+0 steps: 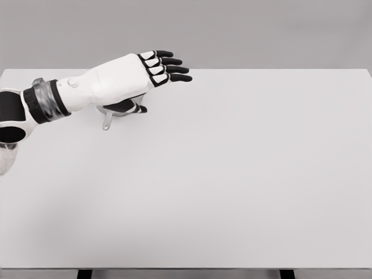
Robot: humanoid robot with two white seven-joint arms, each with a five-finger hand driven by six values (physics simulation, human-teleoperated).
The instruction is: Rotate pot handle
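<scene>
The left hand [148, 72] is in the upper left of the frame, its arm coming in from the left edge, and it hangs over the pot [119, 110], hiding most of it. The 4 black-tipped fingers [168, 68] are stretched out flat toward the right and hold nothing; the thumb [129, 106] is tucked under the palm, close to the pot's rim, though whether it touches the metal cannot be told. So the hand is released, not clenched and not grasping.

By my reading this is the approach step: the hand is placed above the pot but the handle [107, 121] is not yet engaged. The handle sticks out from under the wrist toward the lower left, free of the fingers. The next move calls for bringing the fingers or thumb down beside the handle and pushing it sideways so the pot turns on the table [232, 174], or else closing on it first. The pot looks small and light, so a push off its centre may slide it rather than spin it.

Of the pot only a grey metallic sliver of rim and the short, flat handle show below the palm. It sits on the white table in the upper left of the frame, near the far edge. Its depth and contents cannot be seen. The right arm does not show.
</scene>
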